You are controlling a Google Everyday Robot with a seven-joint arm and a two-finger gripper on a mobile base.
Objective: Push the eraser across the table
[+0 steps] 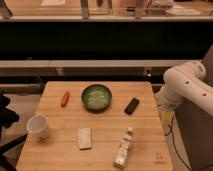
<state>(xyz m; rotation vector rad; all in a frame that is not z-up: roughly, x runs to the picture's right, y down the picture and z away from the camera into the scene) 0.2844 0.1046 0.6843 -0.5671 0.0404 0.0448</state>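
The eraser (132, 105) is a small flat black block lying at an angle on the right part of the light wooden table (105, 125), just right of the green bowl (96, 96). My white arm (184, 86) is bent beside the table's right edge, a little right of the eraser and not touching it. My gripper shows in part at the arm's end, beside the table's edge.
On the table there is also an orange-red carrot-like piece (64, 98) at the back left, a white cup (39, 126) at the left, a pale grey-white pad (84, 138) at the front middle and a lying bottle (124, 148) at the front right. A dark counter stands behind the table.
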